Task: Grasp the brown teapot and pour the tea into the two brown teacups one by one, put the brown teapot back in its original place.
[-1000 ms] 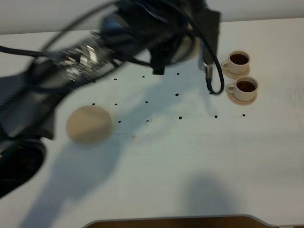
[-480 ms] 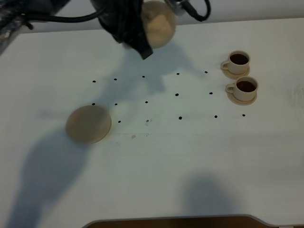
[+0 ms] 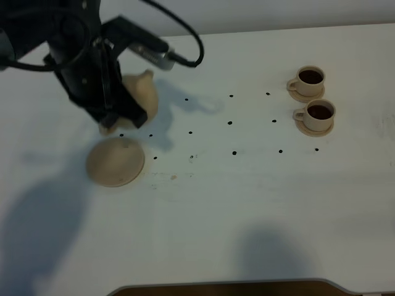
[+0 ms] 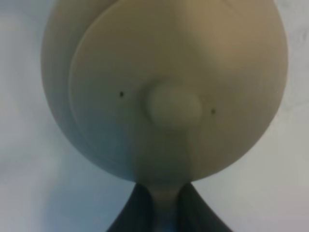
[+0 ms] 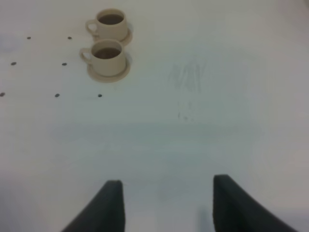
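Note:
The brown teapot hangs tilted in my left gripper, just behind the large flat saucer at the left. In the left wrist view the teapot fills the frame with its lid knob facing the camera. My left gripper is shut on its handle. The two brown teacups stand on small saucers at the right, both holding dark tea. They also show in the right wrist view. My right gripper is open and empty over bare table, well short of the cups.
The white table carries small black dots in rows across its middle. The left arm's cable loops over the back of the table. A dark edge runs along the table front.
The left arm has swung the teapot from near the cups, across the back of the table, down to the left beside the large saucer. The cups and the right gripper have not moved.

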### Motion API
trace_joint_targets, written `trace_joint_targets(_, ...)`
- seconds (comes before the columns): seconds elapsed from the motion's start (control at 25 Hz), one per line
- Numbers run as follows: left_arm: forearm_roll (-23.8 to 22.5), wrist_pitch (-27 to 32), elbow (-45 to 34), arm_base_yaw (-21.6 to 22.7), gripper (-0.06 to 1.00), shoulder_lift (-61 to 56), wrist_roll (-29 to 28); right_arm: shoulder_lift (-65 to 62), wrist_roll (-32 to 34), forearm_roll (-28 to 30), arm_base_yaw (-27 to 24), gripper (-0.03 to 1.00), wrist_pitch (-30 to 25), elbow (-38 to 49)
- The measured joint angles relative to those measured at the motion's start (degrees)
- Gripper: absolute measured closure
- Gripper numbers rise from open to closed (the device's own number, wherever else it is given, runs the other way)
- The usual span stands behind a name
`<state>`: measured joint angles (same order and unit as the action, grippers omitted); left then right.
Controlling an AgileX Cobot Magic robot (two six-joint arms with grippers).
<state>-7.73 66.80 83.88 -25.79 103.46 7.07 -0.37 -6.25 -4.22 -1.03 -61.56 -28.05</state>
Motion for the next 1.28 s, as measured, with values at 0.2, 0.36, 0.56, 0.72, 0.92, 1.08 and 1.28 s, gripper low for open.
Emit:
trace_joint_targets(0.2,2.52,-9.23,-8.84,2.23,0.82,0.00,-5.16,0.00,0.00,0.00,0.00,0.55,0.00,0.00)
trace_joint_targets(0.36,2.80,-16.51,-15.54,3.36,0.82,0.00,-8.88,0.00,0.00,0.00,0.00,0.55,0.00,0.00)
trace_joint_targets(0.56,2.74,-23.23,-22.53,4.31,0.82,-1.74,-12.52,0.00,0.00,0.00,0.00,0.55,0.00,0.00)
trace_joint_targets(0.72,0.72,-25.31,-26.16,4.32,0.82,-4.67,-15.55,0.00,0.00,0.00,0.00,0.55,0.00,0.00)
trace_joint_targets(0.92,-3.12,-28.67,-29.39,4.39,0.82,-5.65,-19.31,0.00,0.00,0.00,0.00,0.55,0.00,0.00)
trace_joint_targets(1.08,-3.91,-32.52,-30.84,4.44,0.82,-5.67,-20.34,0.00,0.00,0.00,0.00,0.55,0.00,0.00)
trace_joint_targets(1.28,-3.06,-33.41,-30.90,4.44,0.82,-5.67,-20.68,0.00,0.00,0.00,0.00,0.55,0.00,0.00)
